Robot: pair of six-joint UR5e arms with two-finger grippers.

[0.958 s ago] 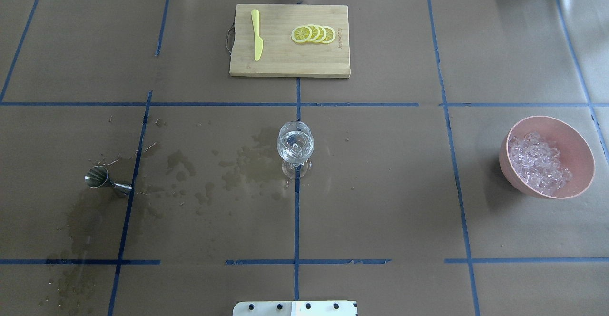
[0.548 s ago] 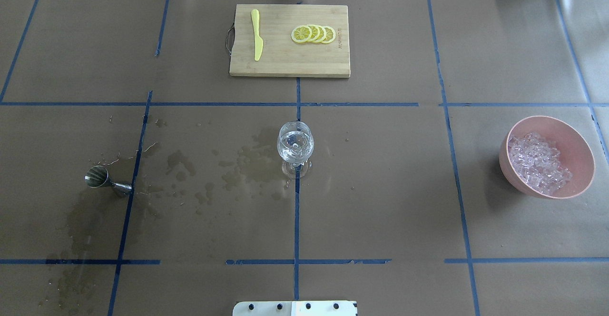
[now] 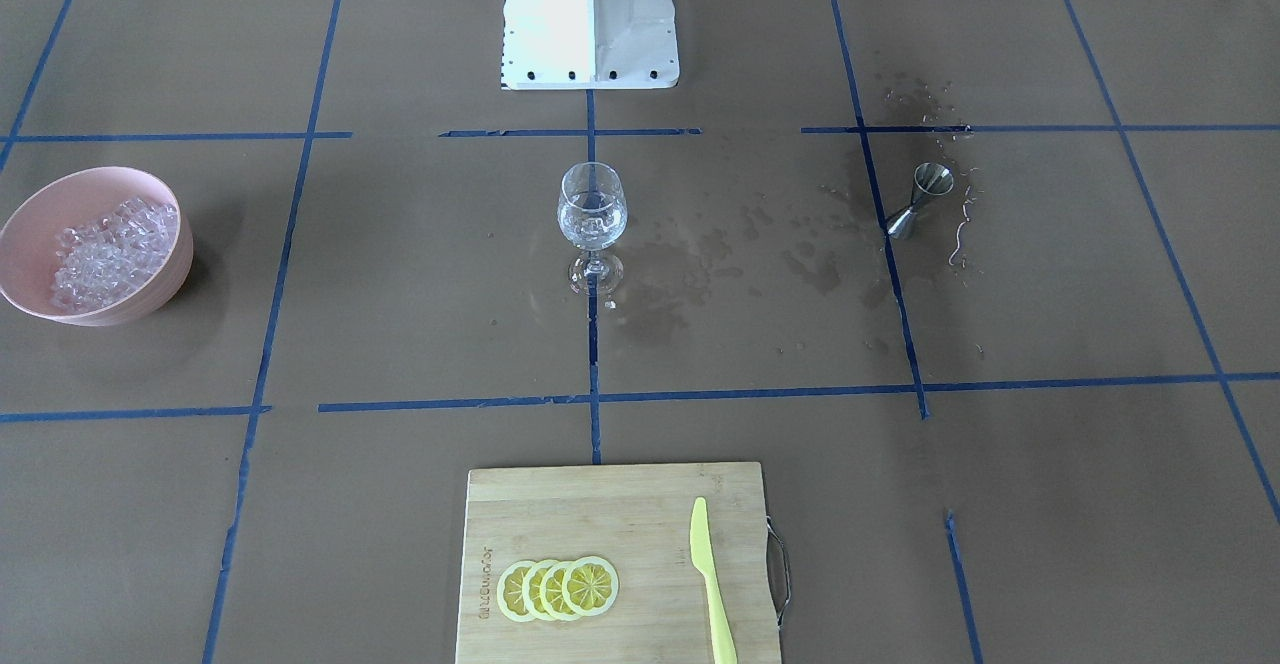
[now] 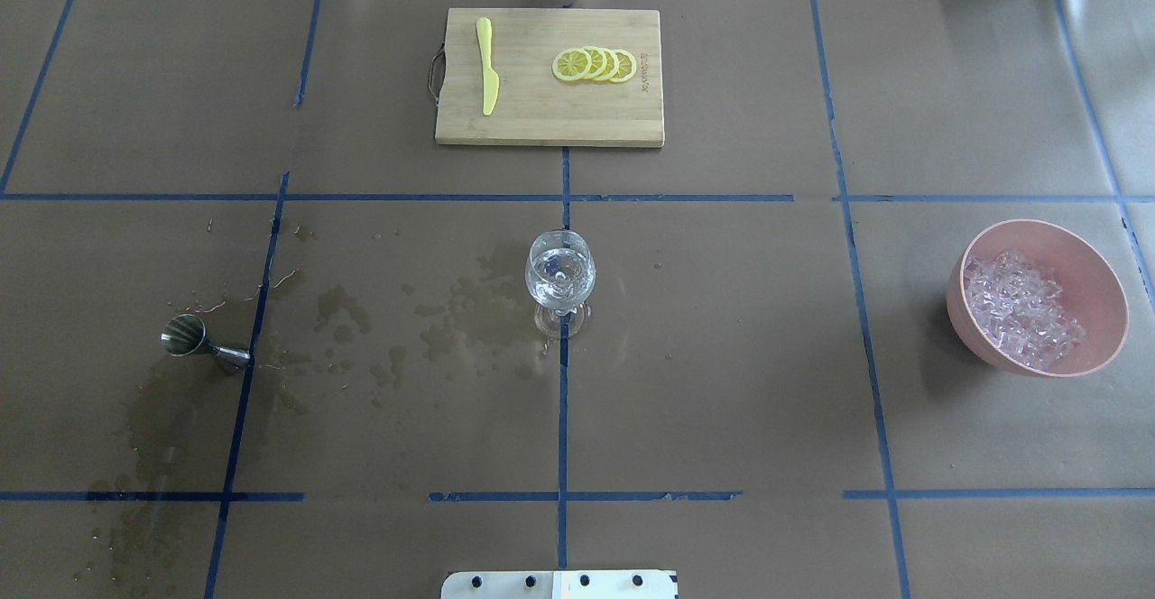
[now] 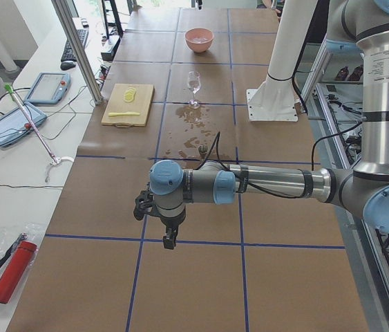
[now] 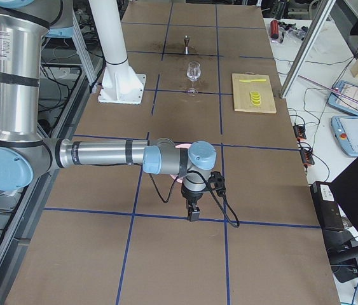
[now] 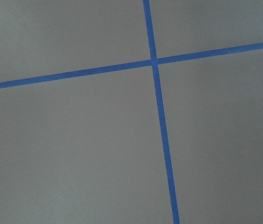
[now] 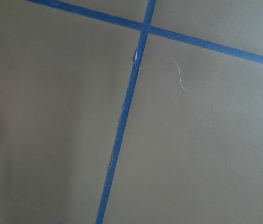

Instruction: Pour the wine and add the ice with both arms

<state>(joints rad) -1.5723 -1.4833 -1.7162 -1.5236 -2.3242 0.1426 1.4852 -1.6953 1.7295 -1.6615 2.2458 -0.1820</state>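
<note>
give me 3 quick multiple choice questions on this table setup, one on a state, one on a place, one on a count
1. The wine glass is:
A. upright on its foot
B. lying on its side
C. upside down

2. The lemon slices lie:
A. in the wine glass
B. on the cutting board
C. on bare paper

3. How many lemon slices are there?
A. two
B. six
C. four

Answers:
1 A: the front-facing view shows its bowl above the stem and foot.
2 B: they overlap in a row on the cutting board, apart from the yellow knife.
3 C: four round rims can be counted in the row.
</note>
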